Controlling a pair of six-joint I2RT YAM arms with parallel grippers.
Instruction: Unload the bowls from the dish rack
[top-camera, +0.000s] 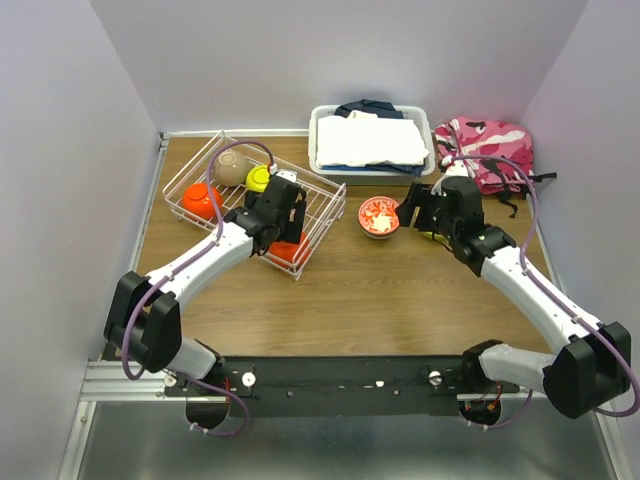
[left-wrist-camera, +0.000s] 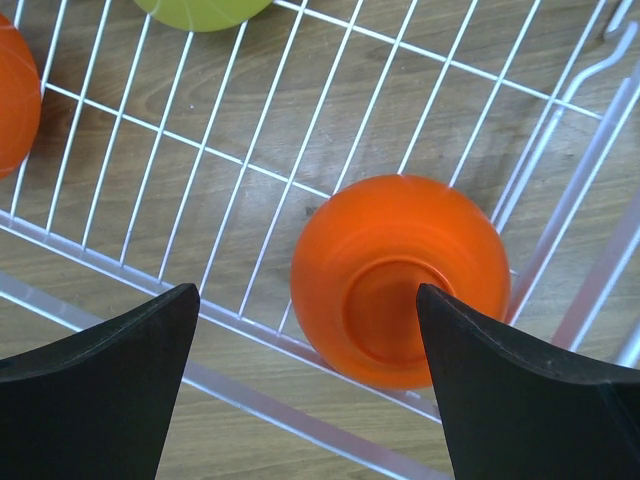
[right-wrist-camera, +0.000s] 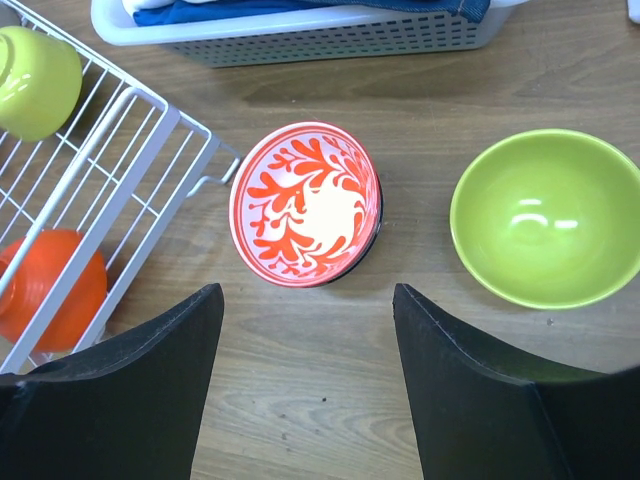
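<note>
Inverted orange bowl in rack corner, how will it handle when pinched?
Probably rigid: the orange bowl looks hard and smooth. Its domed wall may slip between the left fingers. Rim-down against the dish rack side wires, it likely won't roll but could snag.

orange bowl (top-camera: 292, 251) partly hidden, lime bowl (left-wrist-camera: 200, 10) cropped

Left claw (left-wrist-camera: 308, 295) gaping, right claw (right-wrist-camera: 307, 292) parted, both downturned

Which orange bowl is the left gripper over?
The upside-down orange bowl in the rack's near corner; the other orange bowl sits at its left end.
</note>
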